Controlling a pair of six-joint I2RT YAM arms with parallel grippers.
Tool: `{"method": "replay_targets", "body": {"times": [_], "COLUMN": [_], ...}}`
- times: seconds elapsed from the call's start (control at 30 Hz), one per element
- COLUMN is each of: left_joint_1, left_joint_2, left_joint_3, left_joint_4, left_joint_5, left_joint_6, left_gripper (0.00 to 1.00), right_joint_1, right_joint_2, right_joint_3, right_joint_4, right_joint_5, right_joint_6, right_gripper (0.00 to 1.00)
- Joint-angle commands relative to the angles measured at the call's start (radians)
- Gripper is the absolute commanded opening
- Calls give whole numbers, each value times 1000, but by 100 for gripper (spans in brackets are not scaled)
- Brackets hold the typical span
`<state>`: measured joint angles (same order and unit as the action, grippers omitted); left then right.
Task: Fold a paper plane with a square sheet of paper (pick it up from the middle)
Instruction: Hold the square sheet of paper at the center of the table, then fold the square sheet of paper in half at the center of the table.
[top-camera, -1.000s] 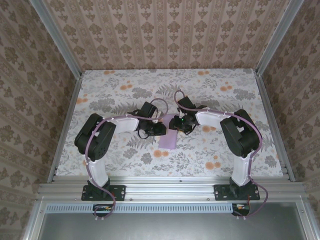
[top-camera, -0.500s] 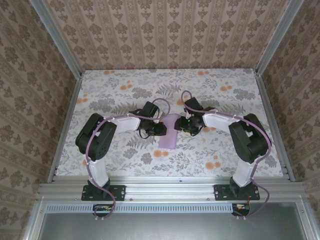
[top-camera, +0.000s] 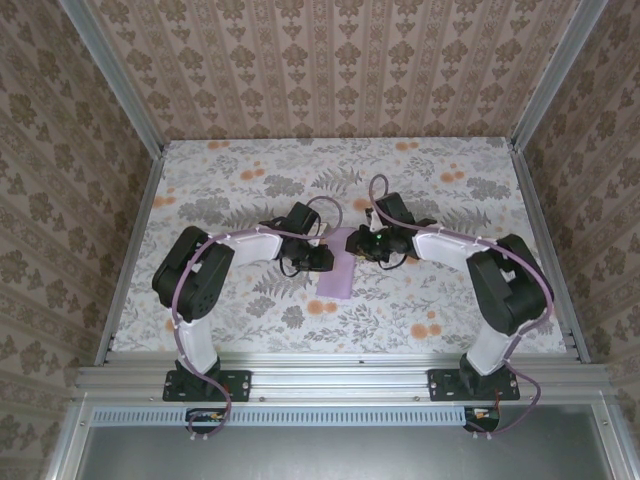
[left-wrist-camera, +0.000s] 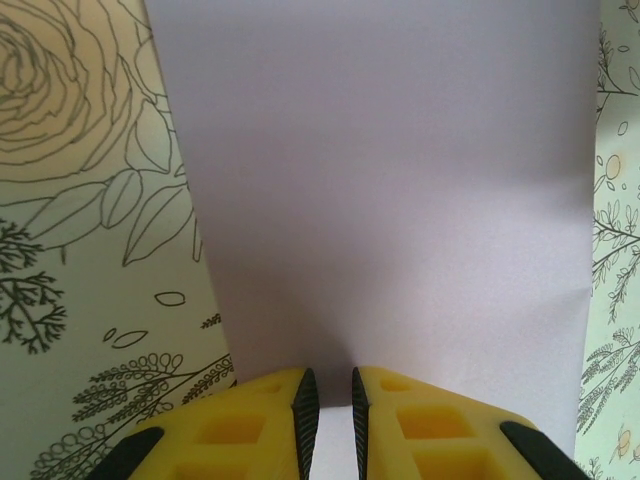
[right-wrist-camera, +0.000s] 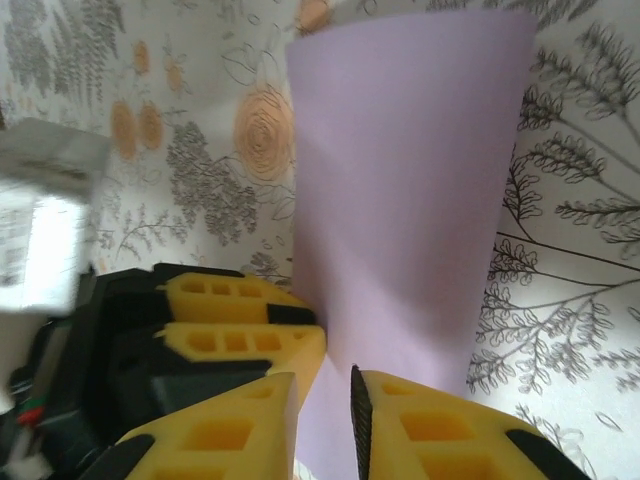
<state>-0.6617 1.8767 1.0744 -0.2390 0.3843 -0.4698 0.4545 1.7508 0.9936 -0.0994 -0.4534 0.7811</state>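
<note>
So the paper (top-camera: 338, 278) is a longish lilac strip lying mid-worktop (top-camera: 230, 170), with its long axis running near-to-far and the far end leaning a touch right. Both ends look blunt to me, no real point either way. The left gripper (top-camera: 325, 258) has its fingers nearly together, nipped on the paper's left edge. The right gripper (top-camera: 355, 246) comes in from the other side at the far end and is raised above the paper, part open and empty.
</note>
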Motion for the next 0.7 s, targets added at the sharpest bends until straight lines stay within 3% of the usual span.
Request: {"method": "replay_targets", "body": {"times": [0.0, 0.2, 0.67], "left_joint_1": [-8, -9, -6], "left_joint_2": [58, 73, 93], "left_joint_3": [-19, -8, 9], "left_joint_4": [-65, -69, -83], "left_joint_5": [-58, -52, -45], "left_joint_6": [26, 33, 43], "left_gripper": [22, 22, 21], "right_joint_1": [6, 1, -33], "right_joint_2": [54, 108, 116], "right_joint_3": [31, 61, -7], "right_joint_4": [40, -53, -56], "right_joint_5": [-47, 12, 75], "right_joint_6": [28, -30, -84], "right_gripper": [22, 21, 21]}}
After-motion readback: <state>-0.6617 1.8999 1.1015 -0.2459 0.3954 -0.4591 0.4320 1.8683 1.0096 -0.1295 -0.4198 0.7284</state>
